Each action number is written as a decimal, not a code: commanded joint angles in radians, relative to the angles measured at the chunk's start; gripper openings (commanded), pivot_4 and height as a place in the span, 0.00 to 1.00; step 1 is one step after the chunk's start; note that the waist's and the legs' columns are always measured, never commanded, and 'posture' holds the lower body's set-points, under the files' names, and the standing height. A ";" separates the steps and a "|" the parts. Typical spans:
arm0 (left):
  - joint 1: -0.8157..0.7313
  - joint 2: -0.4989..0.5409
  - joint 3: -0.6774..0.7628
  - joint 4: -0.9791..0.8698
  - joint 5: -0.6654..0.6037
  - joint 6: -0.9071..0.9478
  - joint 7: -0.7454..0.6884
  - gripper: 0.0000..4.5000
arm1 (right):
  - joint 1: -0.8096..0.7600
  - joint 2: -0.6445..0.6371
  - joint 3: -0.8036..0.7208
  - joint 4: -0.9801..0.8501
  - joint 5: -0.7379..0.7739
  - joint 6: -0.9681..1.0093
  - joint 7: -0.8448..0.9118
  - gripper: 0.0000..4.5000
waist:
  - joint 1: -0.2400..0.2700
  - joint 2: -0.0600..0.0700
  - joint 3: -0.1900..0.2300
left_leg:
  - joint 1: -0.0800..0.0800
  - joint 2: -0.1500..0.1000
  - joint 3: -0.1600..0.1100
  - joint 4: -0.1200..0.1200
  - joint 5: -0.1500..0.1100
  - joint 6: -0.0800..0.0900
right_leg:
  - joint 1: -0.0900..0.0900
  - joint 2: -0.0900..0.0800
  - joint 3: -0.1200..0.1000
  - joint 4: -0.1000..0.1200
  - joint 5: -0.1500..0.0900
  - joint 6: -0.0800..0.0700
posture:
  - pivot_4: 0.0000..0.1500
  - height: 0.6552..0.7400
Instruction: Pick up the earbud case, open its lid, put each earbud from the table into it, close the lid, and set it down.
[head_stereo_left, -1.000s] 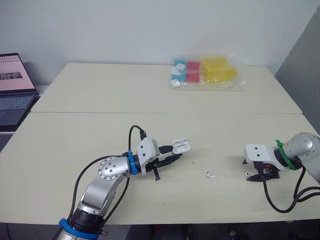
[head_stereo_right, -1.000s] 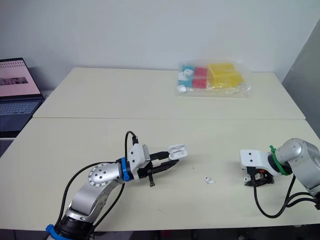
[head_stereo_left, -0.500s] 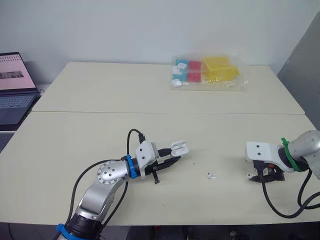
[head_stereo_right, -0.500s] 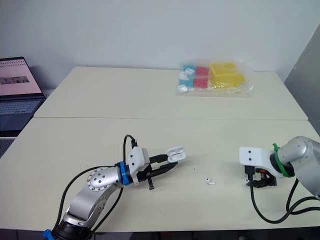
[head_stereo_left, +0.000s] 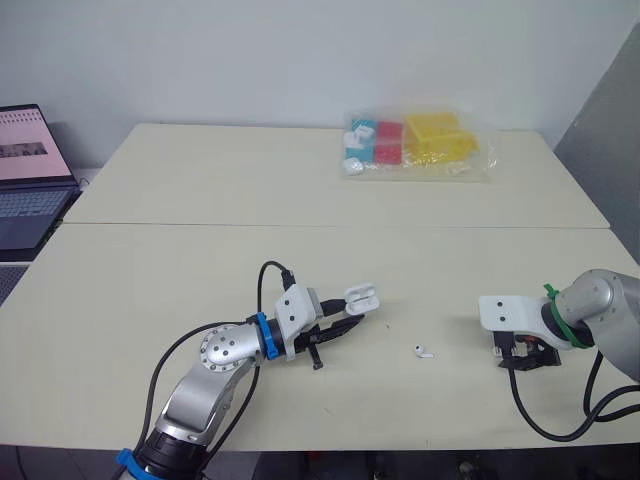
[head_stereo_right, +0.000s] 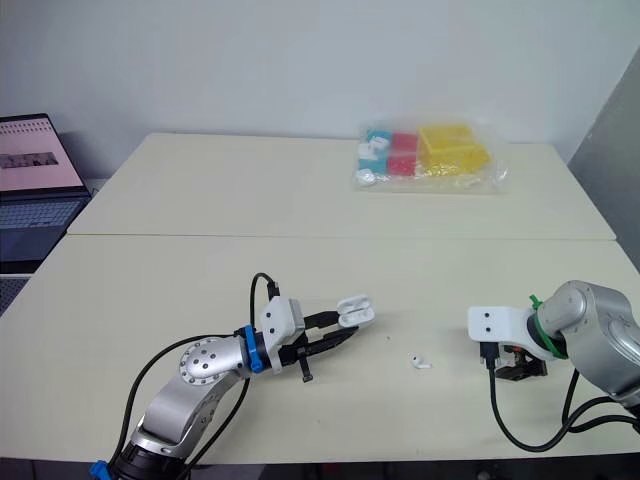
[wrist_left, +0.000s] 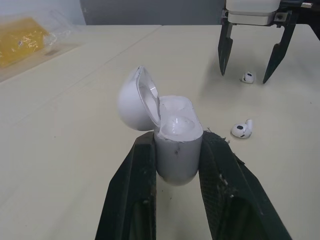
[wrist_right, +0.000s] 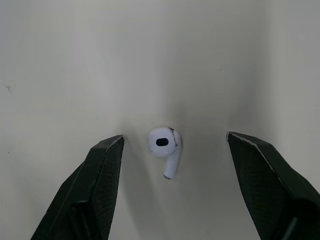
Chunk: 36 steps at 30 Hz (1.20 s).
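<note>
1. Step in hand: the picking of the first earbud is judged to be under way. The case is already lifted and its lid is open, but both wells look empty.
2. The case (wrist_left: 176, 131) is held just above the table (head_stereo_left: 200, 260), in front of the robot and a little to its left. It is clamped upright by the left gripper (wrist_left: 177, 150), with one black finger pressed on each side of the body. The lid is tipped back, away from the right arm.
3. The right gripper (wrist_right: 174, 140) is seen low over the table on the right side. Its fingers are spread wide, and nothing is held by it.
4. One earbud (wrist_right: 164, 147) lies on the table between these two fingers and is touched by neither of them. It is lying on its side.
5. The second earbud (head_stereo_left: 422, 351) lies on the table between the case and the right gripper, apart from both.
6. Next move, as a judgement: the right fingers must be lowered until they almost touch the table, and then closed evenly on the earbud. The earbud is small, smooth and rounded, so it can easily be pushed aside or squeezed out. After that it must be carried to the case and set into a well.
</note>
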<state>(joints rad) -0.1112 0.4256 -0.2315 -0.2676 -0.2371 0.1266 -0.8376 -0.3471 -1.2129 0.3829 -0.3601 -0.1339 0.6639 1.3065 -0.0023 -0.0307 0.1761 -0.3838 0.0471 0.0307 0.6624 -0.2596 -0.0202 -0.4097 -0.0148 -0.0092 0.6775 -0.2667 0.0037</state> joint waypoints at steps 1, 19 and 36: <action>0.002 -0.005 -0.008 -0.044 0.001 -0.012 0.009 0.18 | -0.010 0.003 0.001 0.007 -0.014 -0.011 0.009 0.76 | 0.000 0.000 0.000 | 0.000 0.000 0.000 0.000 0.000 0.000 | 0.000 0.000 0.000 0.000 0.000 0.000 | 1.00 0.97; -0.006 -0.002 -0.004 -0.035 -0.002 -0.015 -0.002 0.18 | -0.003 0.013 -0.058 -0.023 0.033 -0.009 0.029 0.09 | -0.001 0.000 0.000 | 0.000 0.000 0.000 0.000 0.000 0.000 | 0.000 0.000 0.000 0.000 0.000 0.000 | 1.00 0.97; -0.162 -0.150 0.072 -0.024 -0.138 0.104 0.098 0.18 | -0.080 0.675 -0.501 -0.340 0.593 0.120 -0.424 0.09 | 0.001 -0.002 0.002 | -0.002 0.000 -0.003 0.001 0.000 0.000 | 0.001 0.005 -0.001 0.000 0.000 0.001 | 1.00 0.97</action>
<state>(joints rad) -0.2563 0.2860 -0.1805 -0.2660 -0.3514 0.2270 -0.7552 -0.4181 -0.5597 -0.0826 -0.6582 0.4362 0.8153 0.9601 -0.0008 -0.0327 0.1779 -0.3859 0.0466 0.0281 0.6629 -0.2596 -0.0203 -0.4089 -0.0102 -0.0101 0.6772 -0.2663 0.0044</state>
